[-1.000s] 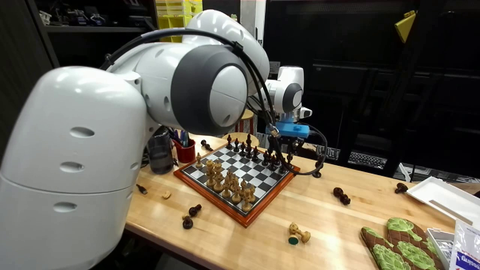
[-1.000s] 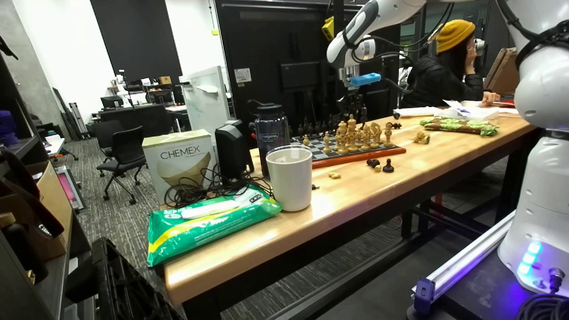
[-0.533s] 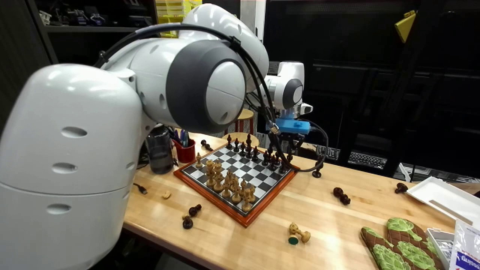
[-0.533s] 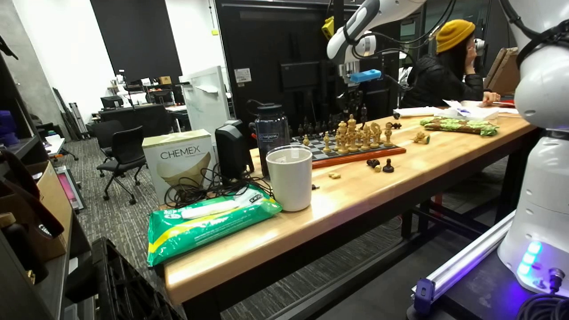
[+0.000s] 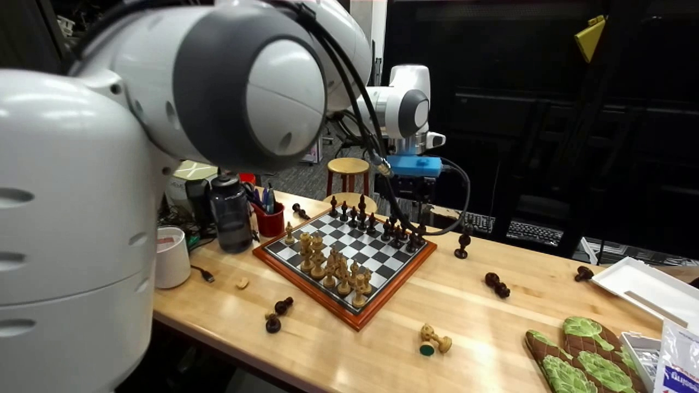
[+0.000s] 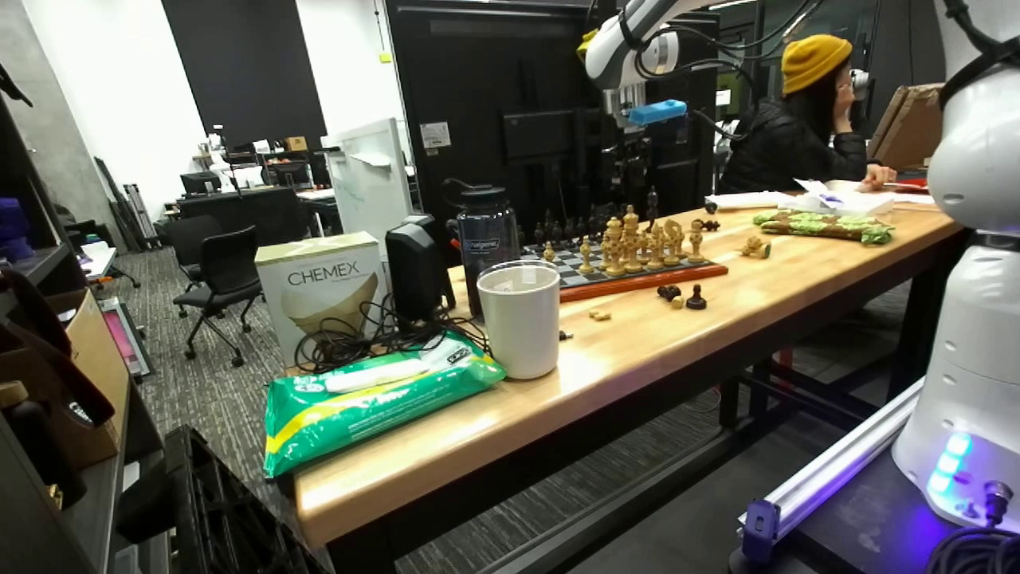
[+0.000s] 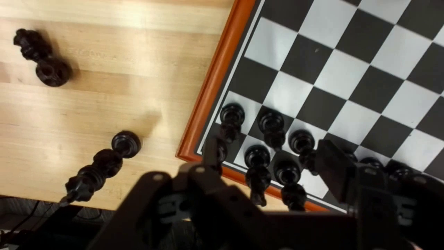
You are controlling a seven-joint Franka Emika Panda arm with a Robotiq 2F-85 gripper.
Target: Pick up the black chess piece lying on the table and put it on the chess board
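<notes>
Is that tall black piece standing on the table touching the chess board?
Apart. The wrist view shows a strip of tabletop between the tall black piece and the chess board.

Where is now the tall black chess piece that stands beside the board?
The tall black piece is at lower left in the wrist view, left of the chess board, below a lying black piece.

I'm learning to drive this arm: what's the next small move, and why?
Probably shift sideways at this height toward the black piece lying on the table in the wrist view: the open fingers hang over the board, gripping nothing, and a lower path might knock the tall piece standing nearby.
</notes>
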